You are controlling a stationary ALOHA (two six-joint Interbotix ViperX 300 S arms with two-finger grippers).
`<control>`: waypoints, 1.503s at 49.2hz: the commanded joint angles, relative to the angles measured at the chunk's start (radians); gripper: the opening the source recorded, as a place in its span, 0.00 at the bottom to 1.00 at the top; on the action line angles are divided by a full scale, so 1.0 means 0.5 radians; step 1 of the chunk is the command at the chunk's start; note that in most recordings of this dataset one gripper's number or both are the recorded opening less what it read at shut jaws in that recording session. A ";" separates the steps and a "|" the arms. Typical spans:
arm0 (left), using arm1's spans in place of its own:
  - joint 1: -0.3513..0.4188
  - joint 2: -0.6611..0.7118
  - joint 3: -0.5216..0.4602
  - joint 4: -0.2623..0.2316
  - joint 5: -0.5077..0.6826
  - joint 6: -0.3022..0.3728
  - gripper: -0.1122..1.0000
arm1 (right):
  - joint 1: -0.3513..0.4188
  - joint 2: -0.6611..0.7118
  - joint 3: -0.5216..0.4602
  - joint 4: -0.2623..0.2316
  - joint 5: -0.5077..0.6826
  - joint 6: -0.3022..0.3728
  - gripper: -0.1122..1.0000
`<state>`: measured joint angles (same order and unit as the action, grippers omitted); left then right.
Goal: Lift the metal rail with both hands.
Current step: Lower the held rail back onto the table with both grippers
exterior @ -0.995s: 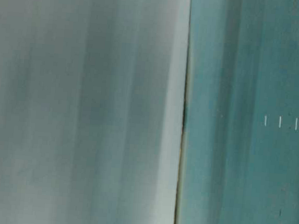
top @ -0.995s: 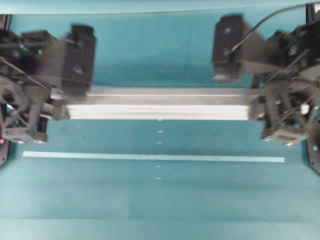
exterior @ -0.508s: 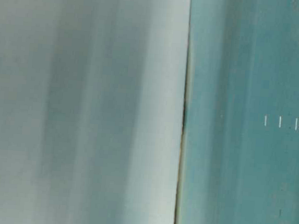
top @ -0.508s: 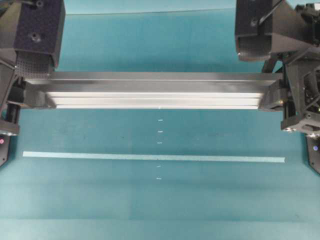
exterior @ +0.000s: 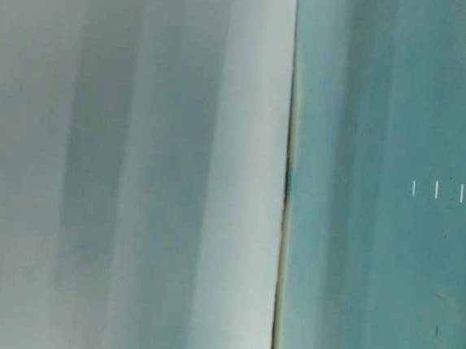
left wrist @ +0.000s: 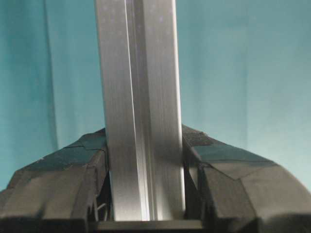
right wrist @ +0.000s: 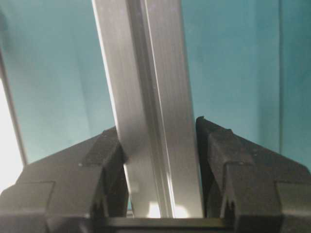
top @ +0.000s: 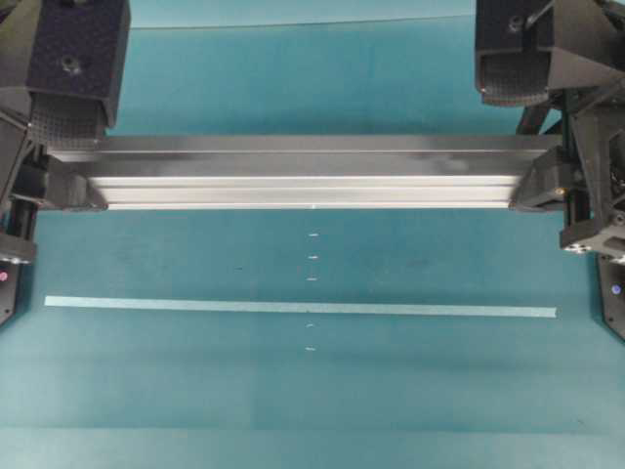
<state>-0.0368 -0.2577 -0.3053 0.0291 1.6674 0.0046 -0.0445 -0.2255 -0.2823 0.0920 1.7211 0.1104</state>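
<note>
- Rail status: metal rail (top: 308, 171) runs level across the overhead view, beyond the tape strip (top: 300, 308) and parallel to it.
- Left gripper (left wrist: 144, 160): jaws clamped on the rail's left end.
- Right gripper (right wrist: 160, 155): jaws clamped on its right end.
- Teal table (top: 312, 391) below; table-level view too blurred to read.

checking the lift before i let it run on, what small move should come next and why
Probably a short, level raise with both arms together. The long silver grooved aluminium rail is clamped at each end, in the left gripper and the right gripper, and lies parallel to the thin pale tape strip.
</note>
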 commanded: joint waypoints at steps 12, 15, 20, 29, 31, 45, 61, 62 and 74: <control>-0.006 -0.015 -0.040 -0.006 -0.021 0.040 0.38 | -0.015 -0.003 -0.028 -0.012 -0.028 0.021 0.45; 0.006 -0.018 -0.006 -0.003 -0.021 0.046 0.38 | -0.009 0.003 -0.003 -0.012 -0.028 0.018 0.45; 0.003 -0.028 0.104 0.000 -0.067 0.067 0.38 | 0.009 0.009 0.089 -0.012 -0.043 0.018 0.45; 0.000 -0.071 0.393 0.000 -0.261 0.067 0.38 | 0.025 0.003 0.334 -0.012 -0.190 0.012 0.45; 0.000 -0.086 0.463 0.000 -0.328 0.064 0.38 | 0.025 0.003 0.396 -0.015 -0.239 0.003 0.45; 0.006 -0.206 0.969 0.000 -0.782 0.058 0.38 | 0.025 -0.009 0.767 -0.012 -0.555 -0.009 0.45; 0.009 -0.193 1.279 0.000 -1.077 0.071 0.38 | 0.025 -0.009 1.062 -0.021 -0.825 -0.009 0.45; 0.009 -0.190 1.298 0.000 -1.095 0.071 0.38 | 0.028 -0.006 1.083 -0.021 -0.844 -0.009 0.45; 0.012 -0.135 1.516 0.000 -1.344 0.058 0.38 | 0.064 0.034 1.371 -0.021 -1.147 -0.012 0.45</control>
<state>-0.0261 -0.3206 0.4495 0.0276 1.0477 0.0307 -0.0138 -0.2148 0.3758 0.0828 1.2072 0.1012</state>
